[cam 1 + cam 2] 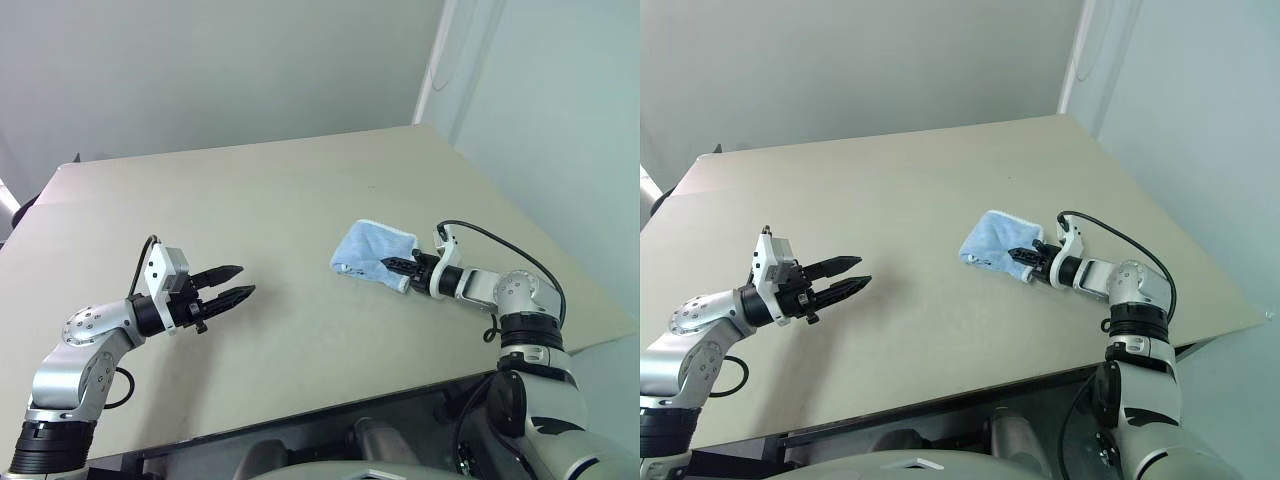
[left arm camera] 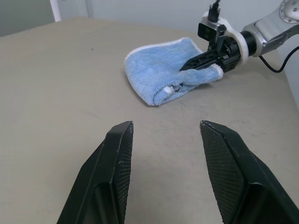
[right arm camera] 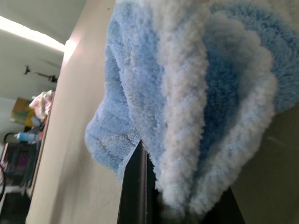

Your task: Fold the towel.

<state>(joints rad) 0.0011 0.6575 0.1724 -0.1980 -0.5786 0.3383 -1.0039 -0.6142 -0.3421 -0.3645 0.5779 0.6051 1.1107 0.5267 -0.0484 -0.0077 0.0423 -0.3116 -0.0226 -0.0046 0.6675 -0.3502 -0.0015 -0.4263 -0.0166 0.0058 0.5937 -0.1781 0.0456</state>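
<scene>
Two arms low over table (image 1: 300, 190), left gripper (image 1: 232, 283) jaws apart, right gripper (image 1: 400, 264) jaws pinching towel (image 1: 368, 251) edge.

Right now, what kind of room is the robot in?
Probably a lab or test room: a bare beige table against plain walls, with just one blue towel on it for practice.
</scene>
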